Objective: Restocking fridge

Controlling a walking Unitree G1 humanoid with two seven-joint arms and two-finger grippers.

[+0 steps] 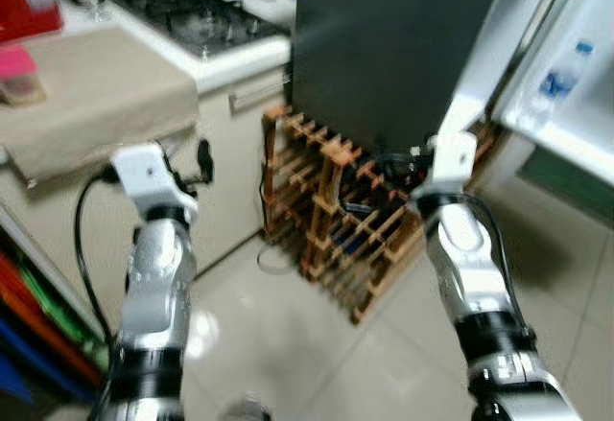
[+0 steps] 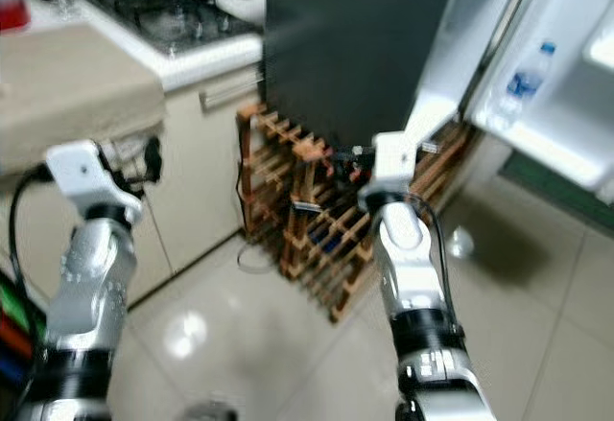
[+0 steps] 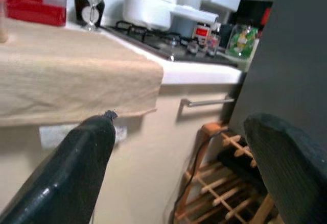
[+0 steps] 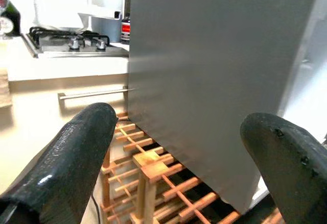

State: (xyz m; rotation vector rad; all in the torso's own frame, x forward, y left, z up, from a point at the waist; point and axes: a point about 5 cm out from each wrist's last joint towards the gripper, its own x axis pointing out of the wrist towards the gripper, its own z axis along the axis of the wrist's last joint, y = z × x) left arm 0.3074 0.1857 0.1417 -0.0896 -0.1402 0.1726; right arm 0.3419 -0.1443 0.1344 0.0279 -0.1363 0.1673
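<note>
In the open fridge door [image 2: 566, 85] to your right, a water bottle [image 2: 523, 83] stands on a door shelf. Your left hand [image 3: 179, 183] and right hand [image 4: 179, 168] are both spread wide, holding nothing, raised before the dark fridge [image 1: 384, 47] and a wooden wine rack [image 1: 331, 210] beside the tabletop [image 1: 96, 85].

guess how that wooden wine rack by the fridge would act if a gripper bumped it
The wine rack looks like a stiff lattice of thin slats, probably light, so it might slide on the glossy tile floor. It just stands by the fridge, so it may shift.
</note>
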